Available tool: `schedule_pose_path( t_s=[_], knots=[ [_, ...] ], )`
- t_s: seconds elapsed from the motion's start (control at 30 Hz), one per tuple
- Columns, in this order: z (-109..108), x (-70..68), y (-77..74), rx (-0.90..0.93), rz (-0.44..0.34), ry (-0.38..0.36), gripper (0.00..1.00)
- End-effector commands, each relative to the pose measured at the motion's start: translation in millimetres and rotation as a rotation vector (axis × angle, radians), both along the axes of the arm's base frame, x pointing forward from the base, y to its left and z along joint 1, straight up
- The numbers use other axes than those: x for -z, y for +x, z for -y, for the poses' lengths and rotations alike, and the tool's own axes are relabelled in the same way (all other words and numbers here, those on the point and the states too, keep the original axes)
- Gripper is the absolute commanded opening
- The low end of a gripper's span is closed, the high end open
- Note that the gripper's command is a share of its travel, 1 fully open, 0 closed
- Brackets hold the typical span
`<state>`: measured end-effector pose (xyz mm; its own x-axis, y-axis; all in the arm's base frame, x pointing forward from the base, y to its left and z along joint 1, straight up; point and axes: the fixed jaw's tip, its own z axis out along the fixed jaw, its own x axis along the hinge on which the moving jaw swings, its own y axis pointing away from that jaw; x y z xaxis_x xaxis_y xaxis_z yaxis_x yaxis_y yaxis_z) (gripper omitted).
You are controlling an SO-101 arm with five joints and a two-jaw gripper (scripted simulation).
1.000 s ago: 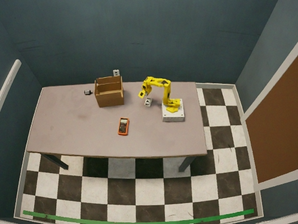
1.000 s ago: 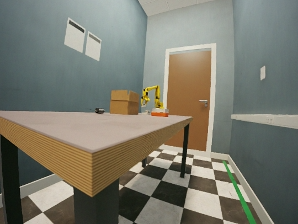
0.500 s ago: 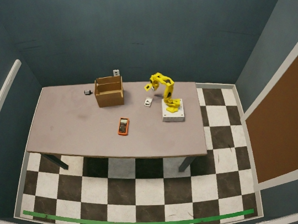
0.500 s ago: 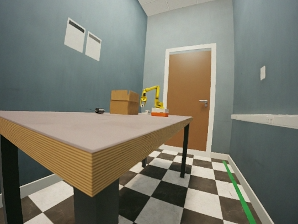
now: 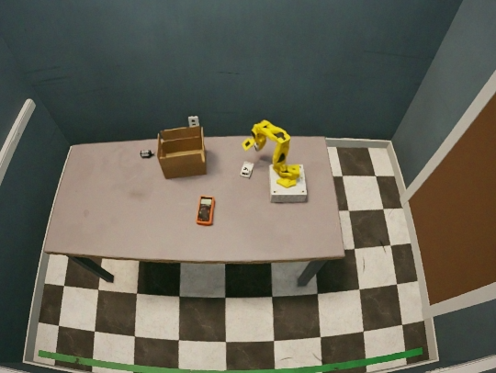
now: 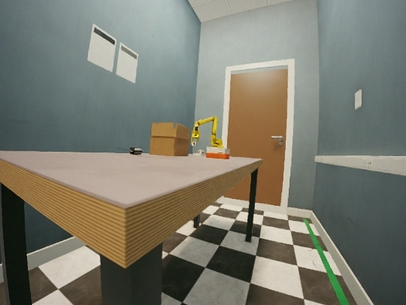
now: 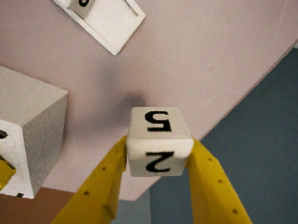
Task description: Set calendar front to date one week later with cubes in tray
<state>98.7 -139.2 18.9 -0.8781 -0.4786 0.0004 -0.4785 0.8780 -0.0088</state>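
Top view: over the table, the yellow arm reaches out above the surface — the calendar tray sits near its base.

Exterior view: a white cube hangs beneath the claw.

Wrist view: the claw is clamped on that cube — 5 and 2 visible, both upside down; 1 other cube is in the tray.

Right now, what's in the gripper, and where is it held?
The gripper holds a white digit cube by two opposite side faces, the 5 and 2 left uncovered.

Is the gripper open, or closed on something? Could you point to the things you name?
Closed on the cube [image 6: 194, 143] [image 7: 160, 141]: in the wrist view, the gripper's [image 5: 252, 146] [image 6: 195, 141] [image 7: 159, 150] fingers press both its sides.
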Motion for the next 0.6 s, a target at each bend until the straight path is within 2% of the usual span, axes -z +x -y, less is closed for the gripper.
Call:
schedule_pose_path(
  t_s=[0.0,0.57],
  knots=[
    [1.1,-0.5,-4.4,0.017,0.006,-0.007,0.00],
    [7.9,-0.3,-26.7,0.153,0.006,-0.007,0.00]
  ],
)
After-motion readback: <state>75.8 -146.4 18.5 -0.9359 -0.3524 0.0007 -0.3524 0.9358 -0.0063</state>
